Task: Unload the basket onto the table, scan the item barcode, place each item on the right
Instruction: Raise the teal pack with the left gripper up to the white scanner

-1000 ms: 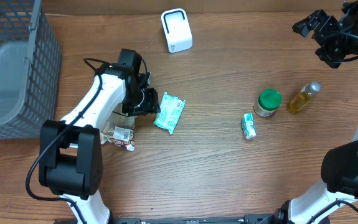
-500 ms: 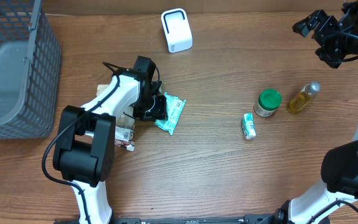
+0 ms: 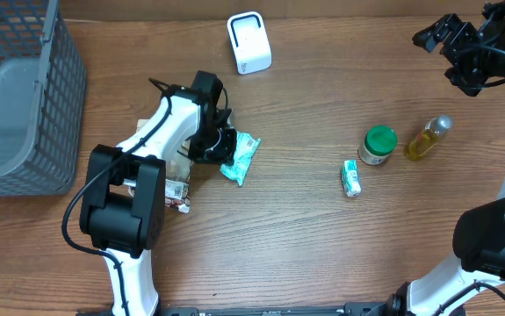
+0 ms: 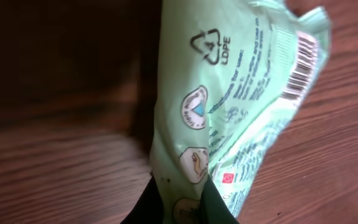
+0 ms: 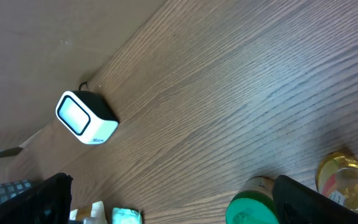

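At nine o'clock from the centre of the table (image 3: pixel 305 237), the left gripper (image 3: pixel 224 146) is clamped on one edge of the green packet (image 3: pixel 241 159), whose barcode (image 4: pixel 300 65) is seen at its far end. The white scanner (image 3: pixel 248 42) is seen at twelve o'clock from the packet. The right gripper (image 3: pixel 450 54) is held spread wide at two o'clock.

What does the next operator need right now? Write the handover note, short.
Left gripper: shut on the green packet, left of table centre; its barcode shows in the left wrist view.
Right gripper: open, empty, raised at the far right corner.
Scanner: at the table's far edge, beyond the packet.
Done: packet gripped.
Left: carry it to the scanner and present the barcode.
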### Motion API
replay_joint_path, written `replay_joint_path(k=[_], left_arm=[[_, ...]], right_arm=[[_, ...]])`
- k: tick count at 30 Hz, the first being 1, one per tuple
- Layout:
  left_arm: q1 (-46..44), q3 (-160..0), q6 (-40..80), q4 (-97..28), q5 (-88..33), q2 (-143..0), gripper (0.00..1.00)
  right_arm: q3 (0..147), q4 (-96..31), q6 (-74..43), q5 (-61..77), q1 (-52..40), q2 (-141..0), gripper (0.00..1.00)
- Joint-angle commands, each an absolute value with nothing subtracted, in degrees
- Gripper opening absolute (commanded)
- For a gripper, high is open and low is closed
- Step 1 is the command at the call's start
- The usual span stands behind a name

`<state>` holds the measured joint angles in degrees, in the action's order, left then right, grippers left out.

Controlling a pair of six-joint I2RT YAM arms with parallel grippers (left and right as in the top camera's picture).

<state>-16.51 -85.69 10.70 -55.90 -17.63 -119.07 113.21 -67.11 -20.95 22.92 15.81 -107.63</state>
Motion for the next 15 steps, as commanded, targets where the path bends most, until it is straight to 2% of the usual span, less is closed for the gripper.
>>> replay_joint_path(k=[1, 6, 15], left_arm=[[-16.05, -92.29, 7.49, -57.04, -14.59, -117.27, 0.04], [-16.05, -97.89, 7.9, -61.19, -15.14, -115.5, 0.04], [-16.21, -99.88, 6.44, -66.48, -26.61, -115.2, 0.04]], right_arm=[[114.39, -66.98, -20.6, 22.52, 15.81, -106.83, 1.0], [114.39, -66.98, -20.6, 22.52, 15.81, -106.83, 1.0], [114.39, -66.98, -20.6, 22.52, 15.81, -106.83, 1.0]])
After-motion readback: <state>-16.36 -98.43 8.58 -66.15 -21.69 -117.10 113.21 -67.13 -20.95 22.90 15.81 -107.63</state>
